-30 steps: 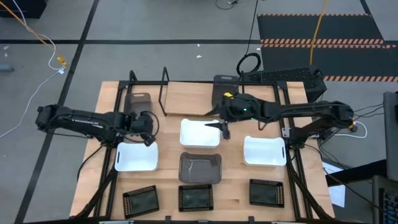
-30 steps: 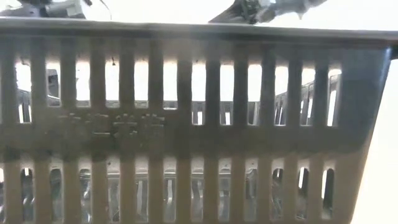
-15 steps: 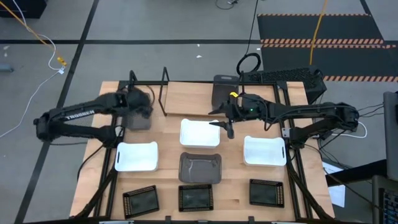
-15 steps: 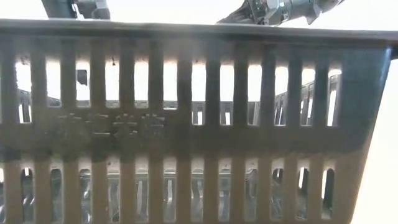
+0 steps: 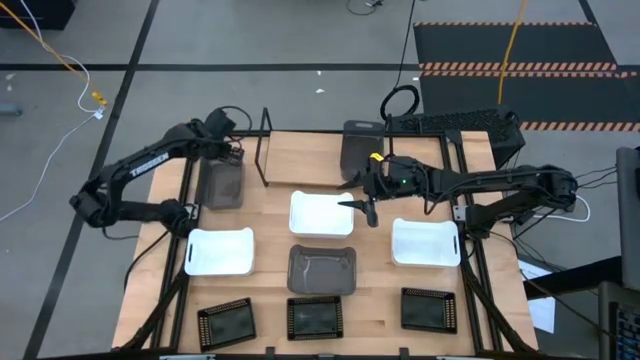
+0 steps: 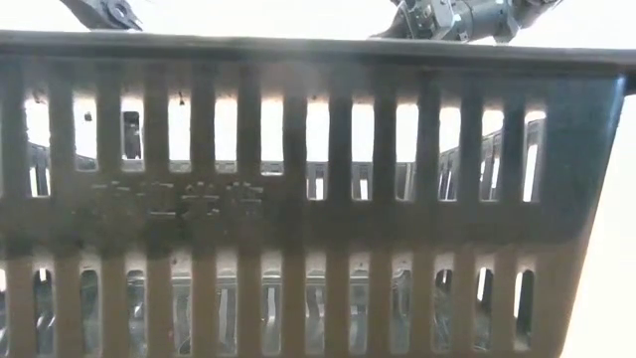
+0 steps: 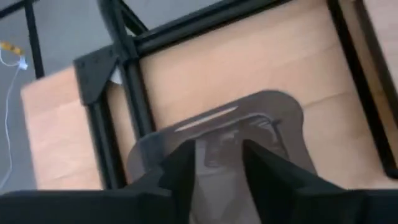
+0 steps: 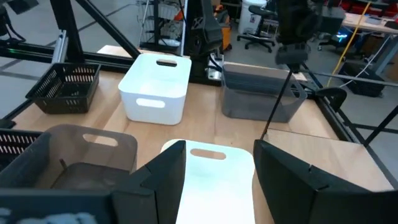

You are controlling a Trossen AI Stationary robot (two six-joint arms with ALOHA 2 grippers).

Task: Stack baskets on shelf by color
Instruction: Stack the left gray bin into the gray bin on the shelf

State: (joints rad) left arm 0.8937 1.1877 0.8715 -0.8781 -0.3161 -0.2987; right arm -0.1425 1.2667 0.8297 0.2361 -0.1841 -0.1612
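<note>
At the left end of the shelf (image 5: 300,158), with the grey basket (image 5: 221,184) not yet gripped and the left gripper (image 7: 217,148) opening above it, line up to grip the rim, holding the spread right gripper (image 5: 366,211) over the middle white basket (image 5: 315,220).

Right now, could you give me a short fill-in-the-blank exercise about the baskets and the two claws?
1. The front row holds ___ black trays.
2. The open right claw hangs over the edge of a ___ basket.
3. The dark grey basket at the table's back left lies under the ___ claw.
Missing words: three; white; left.
</note>
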